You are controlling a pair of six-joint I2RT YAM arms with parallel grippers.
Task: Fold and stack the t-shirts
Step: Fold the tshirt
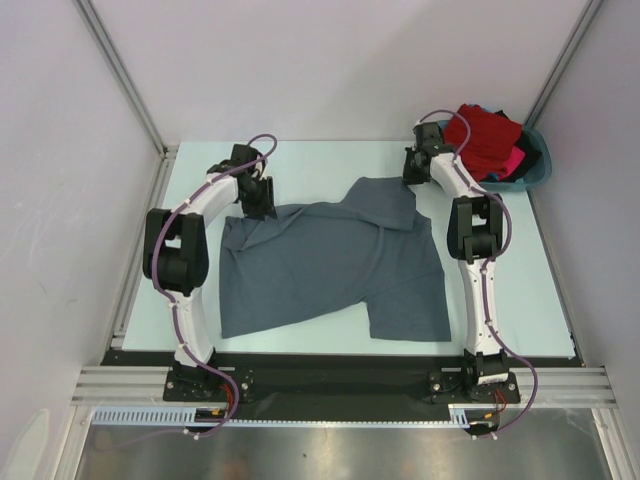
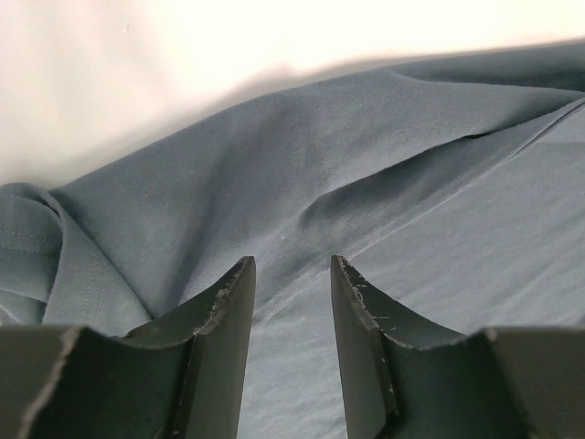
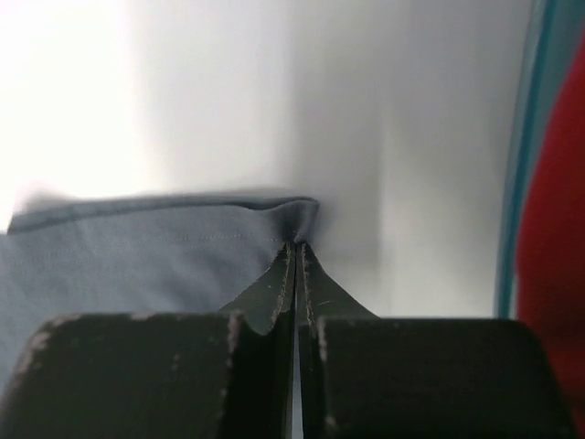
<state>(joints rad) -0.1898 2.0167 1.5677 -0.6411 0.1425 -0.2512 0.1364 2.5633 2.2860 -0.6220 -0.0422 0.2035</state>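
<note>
Right gripper (image 3: pixel 297 254) pinched shut on far-right corner of large slate-grey cloth t-shirt (image 1: pixel 330 265), spread flat on white table (image 1: pixel 520 290). Left gripper (image 2: pixel 288 306) half open, empty, over its far-left edge; I'd pinch there.

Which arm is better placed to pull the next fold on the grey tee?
Right. The right gripper is shut on a far corner of the slate-grey cloth t-shirt, so it could probably drag that edge over. The left gripper stands open above the cloth, gripping nothing.

Left gripper (image 2: pixel 292 263) stands parted, right gripper (image 3: pixel 295 245) pinched closed.
</note>
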